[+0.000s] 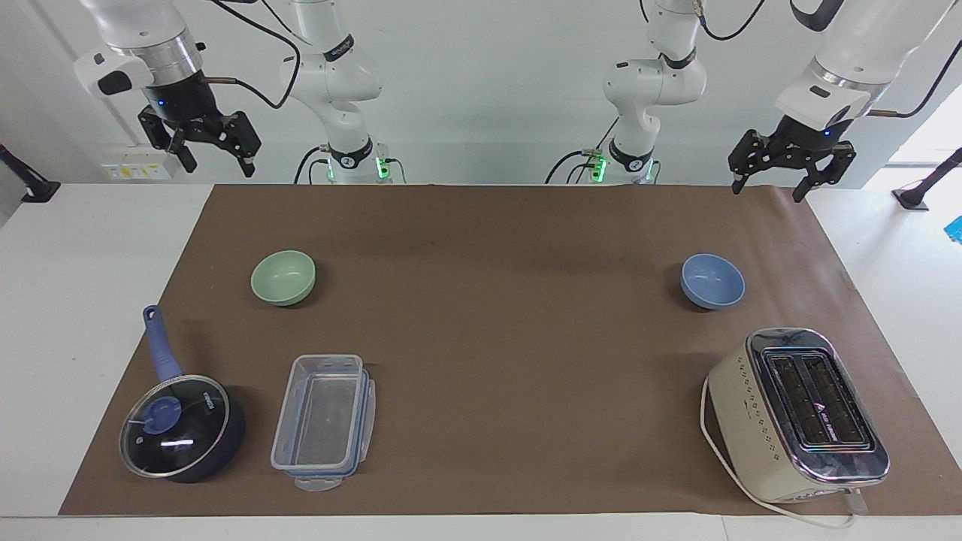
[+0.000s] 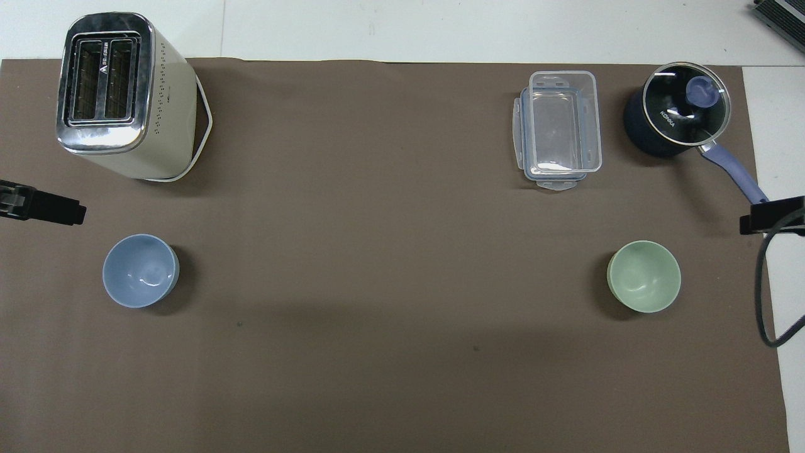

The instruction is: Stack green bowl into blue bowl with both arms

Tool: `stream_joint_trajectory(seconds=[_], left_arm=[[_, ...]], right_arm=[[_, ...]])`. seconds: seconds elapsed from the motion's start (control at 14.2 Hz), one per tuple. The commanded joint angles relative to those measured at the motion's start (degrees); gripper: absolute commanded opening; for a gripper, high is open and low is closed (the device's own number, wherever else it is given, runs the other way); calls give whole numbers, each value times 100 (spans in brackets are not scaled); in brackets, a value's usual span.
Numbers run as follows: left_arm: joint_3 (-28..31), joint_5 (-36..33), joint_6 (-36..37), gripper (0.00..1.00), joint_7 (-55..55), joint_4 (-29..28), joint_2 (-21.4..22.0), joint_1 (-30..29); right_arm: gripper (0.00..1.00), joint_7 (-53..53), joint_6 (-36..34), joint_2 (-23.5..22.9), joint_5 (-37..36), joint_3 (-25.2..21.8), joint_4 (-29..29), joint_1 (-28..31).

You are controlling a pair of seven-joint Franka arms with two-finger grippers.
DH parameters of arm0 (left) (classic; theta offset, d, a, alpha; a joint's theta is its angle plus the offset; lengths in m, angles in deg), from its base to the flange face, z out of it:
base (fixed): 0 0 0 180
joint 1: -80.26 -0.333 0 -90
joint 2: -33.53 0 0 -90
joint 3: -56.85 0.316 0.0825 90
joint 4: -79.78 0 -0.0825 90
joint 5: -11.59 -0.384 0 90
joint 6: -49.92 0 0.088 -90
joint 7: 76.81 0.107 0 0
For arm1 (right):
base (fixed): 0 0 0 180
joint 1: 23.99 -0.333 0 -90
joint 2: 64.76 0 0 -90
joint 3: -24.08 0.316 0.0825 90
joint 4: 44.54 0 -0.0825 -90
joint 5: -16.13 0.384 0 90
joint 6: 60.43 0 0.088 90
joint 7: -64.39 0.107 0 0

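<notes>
The green bowl stands upright and empty on the brown mat toward the right arm's end of the table; it also shows in the overhead view. The blue bowl stands upright and empty toward the left arm's end, far apart from the green one; it also shows in the overhead view. My right gripper hangs open and empty, high over the mat's side at its own end. My left gripper hangs open and empty over the mat's side at its end. Neither gripper touches a bowl.
A cream toaster with a trailing cord stands farther from the robots than the blue bowl. A clear plastic container and a dark blue saucepan with a glass lid lie farther from the robots than the green bowl.
</notes>
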Motion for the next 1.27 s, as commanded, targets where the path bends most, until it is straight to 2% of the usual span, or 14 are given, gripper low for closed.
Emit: stream_joint_trajectory(seconds=[0.0, 0.7, 1.2], left_arm=[[0, -109, 114, 100, -60, 51, 11, 4], [0, -109, 158, 100, -51, 59, 11, 4], [9, -56, 87, 100, -42, 139, -86, 4]], right_arm=[[100, 38, 178, 105, -21, 18, -160, 133], [100, -902, 266, 131, -65, -61, -204, 238], [100, -509, 213, 114, -22, -61, -204, 247]])
